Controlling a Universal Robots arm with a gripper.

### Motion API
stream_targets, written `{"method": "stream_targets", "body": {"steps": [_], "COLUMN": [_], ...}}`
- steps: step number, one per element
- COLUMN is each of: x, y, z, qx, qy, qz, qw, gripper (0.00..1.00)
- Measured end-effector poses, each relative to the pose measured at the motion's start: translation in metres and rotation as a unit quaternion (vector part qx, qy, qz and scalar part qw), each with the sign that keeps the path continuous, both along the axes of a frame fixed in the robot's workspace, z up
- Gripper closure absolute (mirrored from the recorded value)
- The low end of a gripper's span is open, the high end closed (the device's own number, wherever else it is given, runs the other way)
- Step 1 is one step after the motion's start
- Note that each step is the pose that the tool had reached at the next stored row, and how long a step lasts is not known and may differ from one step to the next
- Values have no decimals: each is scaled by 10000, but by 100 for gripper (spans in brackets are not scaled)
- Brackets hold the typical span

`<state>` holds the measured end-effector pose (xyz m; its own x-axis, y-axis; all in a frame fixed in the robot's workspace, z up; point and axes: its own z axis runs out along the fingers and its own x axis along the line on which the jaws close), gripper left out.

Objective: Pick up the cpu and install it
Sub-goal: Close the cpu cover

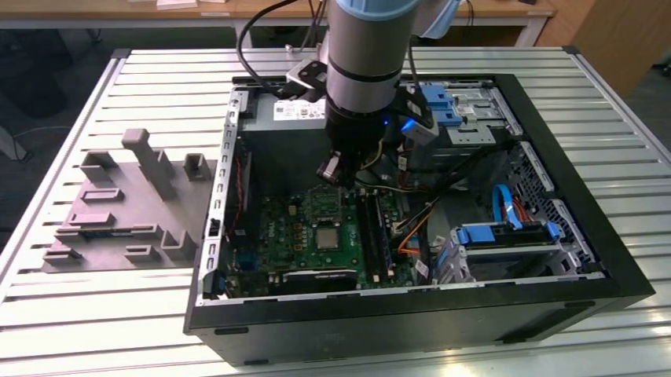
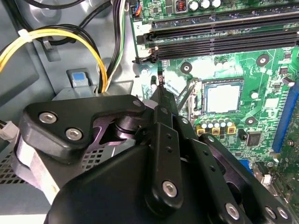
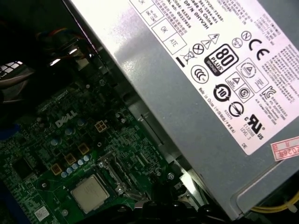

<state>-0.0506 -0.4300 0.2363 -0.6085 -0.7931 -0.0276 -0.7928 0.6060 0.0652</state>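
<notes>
Your end effector (image 2: 161, 81) hangs pinched shut and empty beside the cpu (image 2: 223, 98), which sits flat in its socket (image 2: 201, 100), so it fits.

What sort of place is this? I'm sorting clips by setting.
Probably a robotics lab or test bench: an open computer case lies on a slatted metal table, beside a grey parts fixture, with wooden desks behind.

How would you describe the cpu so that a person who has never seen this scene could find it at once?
Start at the open black computer case on the slatted table and look down at the green motherboard inside. Near the board's middle sits a metal-framed socket, and the cpu lies in it. It is a small flat silvery square, unlike the long black memory slots beside it.
</notes>
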Motion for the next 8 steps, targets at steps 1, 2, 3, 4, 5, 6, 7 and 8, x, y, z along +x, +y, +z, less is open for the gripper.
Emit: {"method": "stream_targets", "body": {"steps": [1,2,3,4,5,6,7,8], "x": [0,0,0,0,0,0,0,0], "y": [0,2,3,5,6,6,8,9], "z": [6,12,17,22,27,34,40,48], "qx": [0,1,1,2,1,1,1,0], "qy": [0,0,0,-1,-1,0,0,0], "qz": [9,17,26,37,48,56,63,68], "qw": [10000,10000,10000,10000,10000,10000,10000,10000], "gripper": [89,89,89,89,89,89,89,89]}}
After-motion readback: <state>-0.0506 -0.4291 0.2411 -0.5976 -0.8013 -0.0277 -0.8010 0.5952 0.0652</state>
